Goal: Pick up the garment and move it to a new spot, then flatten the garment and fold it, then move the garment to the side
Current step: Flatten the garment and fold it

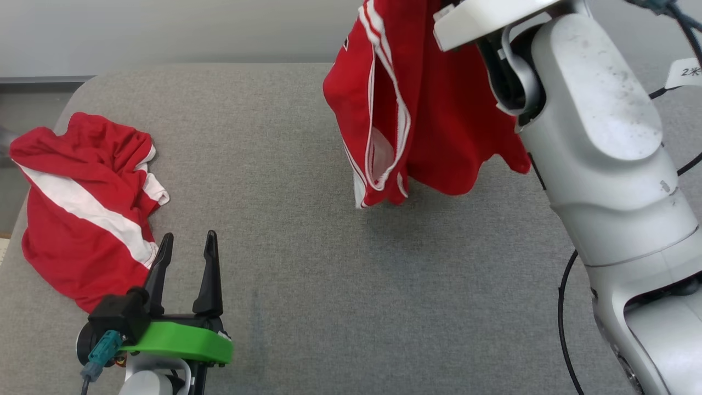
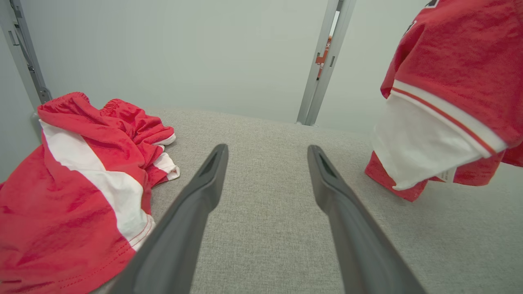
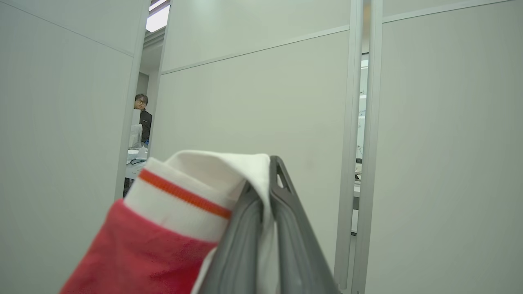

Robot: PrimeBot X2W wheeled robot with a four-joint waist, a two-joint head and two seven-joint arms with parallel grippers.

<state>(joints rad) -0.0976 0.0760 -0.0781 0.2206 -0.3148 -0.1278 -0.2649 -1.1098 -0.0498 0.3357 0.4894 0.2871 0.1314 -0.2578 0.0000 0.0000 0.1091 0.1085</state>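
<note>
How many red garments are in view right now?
2. A crumpled garment lies at the left of the grey surface; a second garment hangs from the right hand, toward the far right. None seems hidden.

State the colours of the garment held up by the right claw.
The garment: red, white trim; best in head view.

Table: heaped garment on its left edge, my left gripper just right of it; hanging garment over the far right, in my right gripper
</note>
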